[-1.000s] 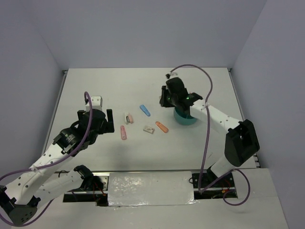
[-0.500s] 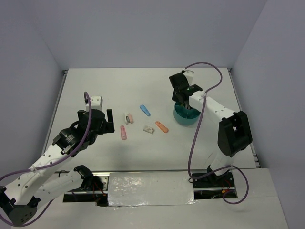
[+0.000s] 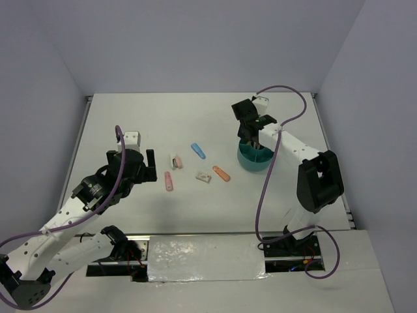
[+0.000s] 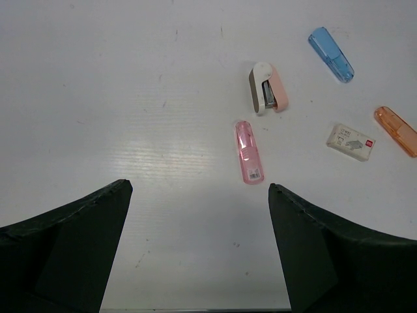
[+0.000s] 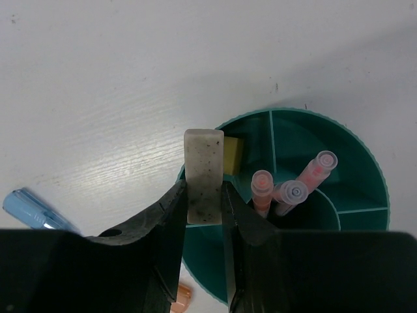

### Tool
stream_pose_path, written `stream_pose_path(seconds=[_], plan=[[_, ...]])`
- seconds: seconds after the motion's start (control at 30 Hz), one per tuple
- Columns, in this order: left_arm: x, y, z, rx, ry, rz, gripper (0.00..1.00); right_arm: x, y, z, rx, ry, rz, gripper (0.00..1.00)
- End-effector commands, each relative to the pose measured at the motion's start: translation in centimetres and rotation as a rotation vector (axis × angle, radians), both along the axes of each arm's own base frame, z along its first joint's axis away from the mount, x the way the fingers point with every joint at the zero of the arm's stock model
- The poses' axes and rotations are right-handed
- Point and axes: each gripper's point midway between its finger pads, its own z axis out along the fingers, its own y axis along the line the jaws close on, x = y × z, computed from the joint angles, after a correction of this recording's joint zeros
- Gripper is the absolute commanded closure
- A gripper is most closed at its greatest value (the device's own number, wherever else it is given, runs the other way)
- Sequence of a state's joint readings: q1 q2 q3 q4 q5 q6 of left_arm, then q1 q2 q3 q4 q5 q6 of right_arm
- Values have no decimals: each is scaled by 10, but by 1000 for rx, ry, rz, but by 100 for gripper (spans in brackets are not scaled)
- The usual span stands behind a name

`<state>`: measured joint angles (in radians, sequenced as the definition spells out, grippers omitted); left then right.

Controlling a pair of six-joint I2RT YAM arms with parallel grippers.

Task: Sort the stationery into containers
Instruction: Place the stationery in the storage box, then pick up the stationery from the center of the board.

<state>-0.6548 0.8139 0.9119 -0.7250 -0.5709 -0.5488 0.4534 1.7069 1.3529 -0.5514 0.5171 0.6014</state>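
Swung to the right since a second ago, right hand (image 5: pixel 204 199) pinches a speckled eraser (image 5: pixel 204 163) over the teal organiser (image 5: pixel 365 171) rim, half hiding a yellow block (image 5: pixel 233 155); left hand (image 4: pixel 199 189) hangs spread.

No legible text anywhere, small white box (image 4: pixel 352 142) carries printed markings, too blurred to read

In the right wrist view the right claw (image 5: pixel 204 199) hides the cup's (image 5: pixel 365 169) near-left rim and the lower end of the grey block (image 5: pixel 204 163) it pinches. One end of the blue piece (image 5: pixel 29 207) goes behind the claw. The pens (image 5: pixel 262 186) are sunk in the cup, tops only. The orange piece (image 4: pixel 395 130) runs off the left wrist view's right edge. From above, the block is too small to tell.
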Motion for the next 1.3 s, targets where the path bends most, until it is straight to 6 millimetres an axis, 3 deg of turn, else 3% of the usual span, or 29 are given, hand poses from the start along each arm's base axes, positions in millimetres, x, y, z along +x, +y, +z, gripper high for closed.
stream_pose_path(seconds=[0.0,0.27,0.5,0.6,0.63,0.67,0.73,0.8,0.9,1.03,1.13,1.27], plan=[[6,-3,19,-26,-59,-10,1,8,-2,14,5,-42,-30,68],[7,-3,19,-25,-58,-8,1,6,-2,10,9,-33,-31,56],[7,-3,18,-20,-54,-9,1,8,7,17,40,-54,7,54],[8,-2,17,-19,-53,0,1,9,48,40,74,-128,240,50],[8,0,16,-12,-51,16,1,0,78,53,69,-167,406,47],[8,3,16,-6,-49,31,1,-8,97,59,104,-176,468,46],[8,9,17,-5,-50,74,1,-22,123,60,39,-163,654,44],[7,19,17,19,-48,127,1,-46,143,37,-26,-68,790,44],[7,28,19,17,-54,179,1,-70,149,-3,-72,58,895,44],[8,22,17,12,-50,139,1,-95,134,-51,-97,213,918,46],[9,21,16,18,-44,130,1,-111,136,-64,-51,237,963,46],[10,16,15,9,-41,104,1,-137,171,-61,19,162,1156,44]])
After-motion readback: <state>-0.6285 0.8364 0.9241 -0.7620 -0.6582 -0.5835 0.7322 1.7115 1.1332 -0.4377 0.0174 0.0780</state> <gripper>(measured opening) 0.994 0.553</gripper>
